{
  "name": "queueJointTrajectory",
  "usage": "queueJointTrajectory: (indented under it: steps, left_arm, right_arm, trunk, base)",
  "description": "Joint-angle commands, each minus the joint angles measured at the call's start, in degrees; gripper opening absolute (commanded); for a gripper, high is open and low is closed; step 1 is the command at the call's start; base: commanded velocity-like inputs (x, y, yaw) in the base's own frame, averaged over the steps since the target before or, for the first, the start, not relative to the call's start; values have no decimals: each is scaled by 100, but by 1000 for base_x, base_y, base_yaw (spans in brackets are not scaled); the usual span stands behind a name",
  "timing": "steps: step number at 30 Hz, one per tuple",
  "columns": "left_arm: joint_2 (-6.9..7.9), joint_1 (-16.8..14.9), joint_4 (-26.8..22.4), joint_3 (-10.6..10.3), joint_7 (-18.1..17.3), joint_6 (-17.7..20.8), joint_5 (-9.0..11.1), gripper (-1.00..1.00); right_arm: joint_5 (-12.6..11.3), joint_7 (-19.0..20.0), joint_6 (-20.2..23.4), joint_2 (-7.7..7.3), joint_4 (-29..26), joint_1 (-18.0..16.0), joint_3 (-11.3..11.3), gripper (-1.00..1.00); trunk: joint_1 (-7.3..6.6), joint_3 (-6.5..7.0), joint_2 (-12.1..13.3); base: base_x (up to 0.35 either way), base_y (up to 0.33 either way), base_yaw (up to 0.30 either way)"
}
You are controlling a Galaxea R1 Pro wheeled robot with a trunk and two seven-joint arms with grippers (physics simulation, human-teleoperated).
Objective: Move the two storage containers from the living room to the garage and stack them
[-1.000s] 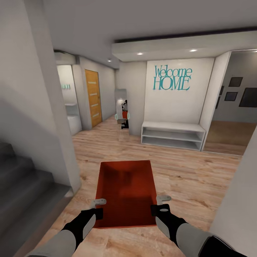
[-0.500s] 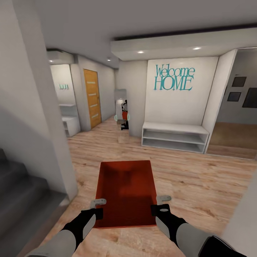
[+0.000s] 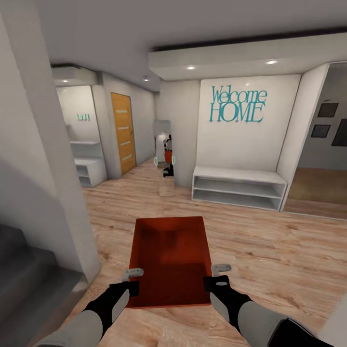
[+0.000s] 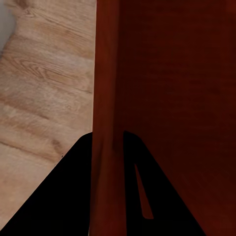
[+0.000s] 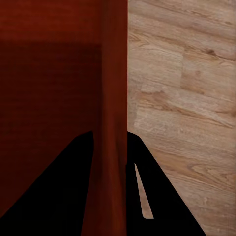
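One orange-red storage container (image 3: 169, 260) hangs over the wood plank floor (image 3: 270, 250), the left tool (image 3: 131, 278) clamped on its left wall, the right tool (image 3: 218, 273) clamped on its right wall.

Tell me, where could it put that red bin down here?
Bare wood floor spreads ahead of the storage container, up to the white bench and mirror. It is tighter beside the left wall and grey stairs.
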Motion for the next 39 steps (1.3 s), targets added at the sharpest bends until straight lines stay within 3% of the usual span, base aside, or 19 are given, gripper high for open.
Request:
queueJointTrajectory:
  steps: [1, 39]
  left_arm:
    - [6, -6, -67, 121, 52, -72, -74, -100]
    - [6, -6, -65, 121, 52, -72, -74, -100]
  right_arm:
    - [-121, -7, 13, -4, 66, -3, -22, -100]
    - [-121, -8, 13, -4, 66, -3, -22, -100]
  trunk:
    - [5, -10, -9]
    - [5, -10, -9]
  base:
    - [323, 0, 0]
    - [323, 0, 0]
